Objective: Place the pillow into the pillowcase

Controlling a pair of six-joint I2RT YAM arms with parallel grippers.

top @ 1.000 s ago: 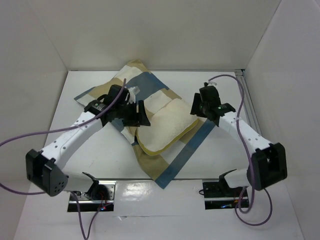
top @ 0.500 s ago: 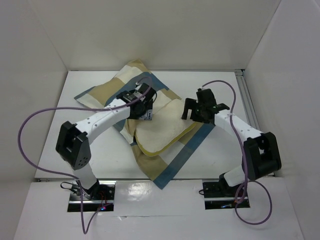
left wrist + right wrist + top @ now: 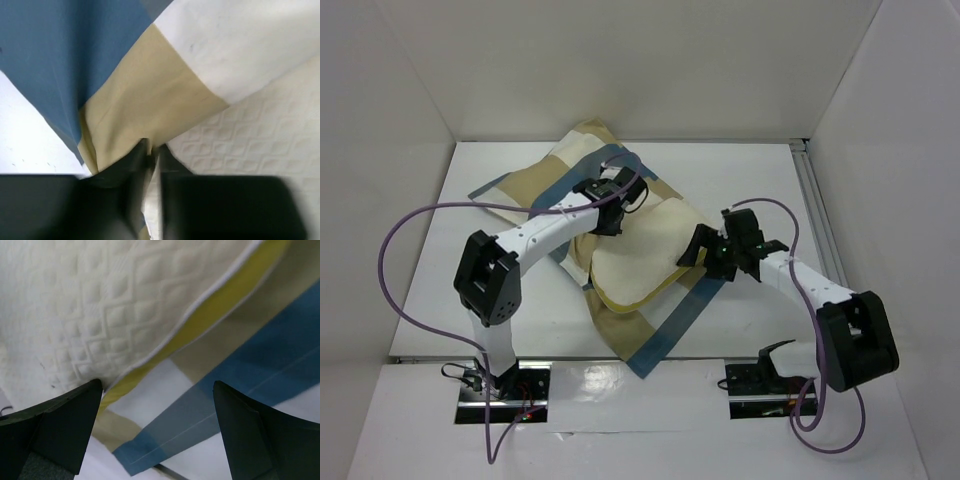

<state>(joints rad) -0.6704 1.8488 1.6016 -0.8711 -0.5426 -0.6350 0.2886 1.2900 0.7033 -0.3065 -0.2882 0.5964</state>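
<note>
Left fingers (image 3: 145, 159): pinched tight on the pillowcase (image 3: 570, 170), at a tan fold.
Right fingers (image 3: 703, 258): spread wide over the pillow (image 3: 640, 255), at its yellow edge.

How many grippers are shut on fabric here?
1. The left gripper pinches the pillowcase beside the pillow; the right gripper is open over the pillow's yellow edge.

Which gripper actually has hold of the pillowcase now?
The left gripper: it is pinched shut on a tan fold of the pillowcase. The right gripper is open beside the pillow, gripping nothing.
</note>
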